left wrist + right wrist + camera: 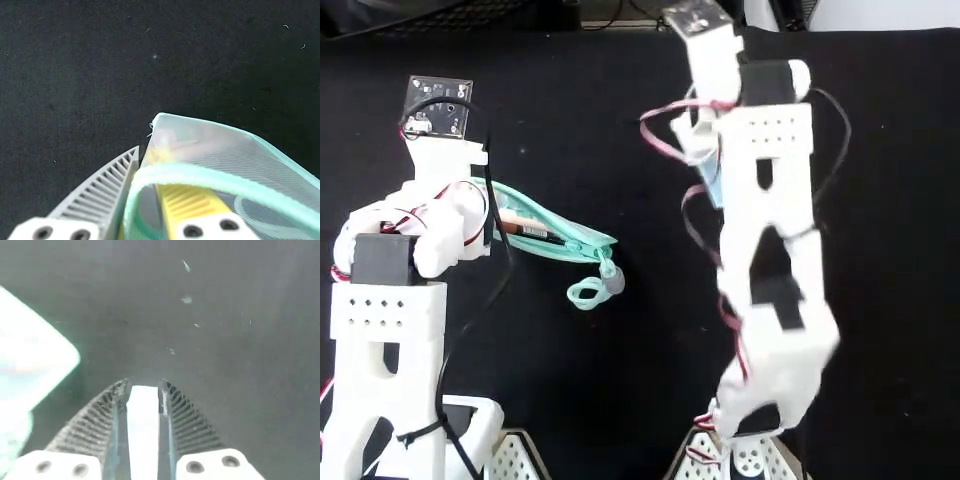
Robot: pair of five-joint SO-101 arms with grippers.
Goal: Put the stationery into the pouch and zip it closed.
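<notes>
A clear pouch with mint-green trim (pixel 555 235) hangs above the black table, its mouth open toward the left arm. A pen (pixel 525 228) shows inside it, and the zip pull's loop (pixel 590 292) trails off its right end. My left gripper (pixel 492 205) is shut on the pouch's rim (pixel 225 150): the yellow finger is inside and the grey finger (pixel 105 192) outside. My right gripper (pixel 143 385) hangs above the table to the right of the pouch, shut on a flat white stationery piece (pixel 142 430), which looks pale blue from above (pixel 712 185). The pouch (pixel 30 360) is a blur in the right wrist view.
Black cloth (pixel 880 150) covers the whole table. The right arm's white links (pixel 770 260) stand tall over the table's right half and hide what lies beneath. Both arm bases sit at the near edge.
</notes>
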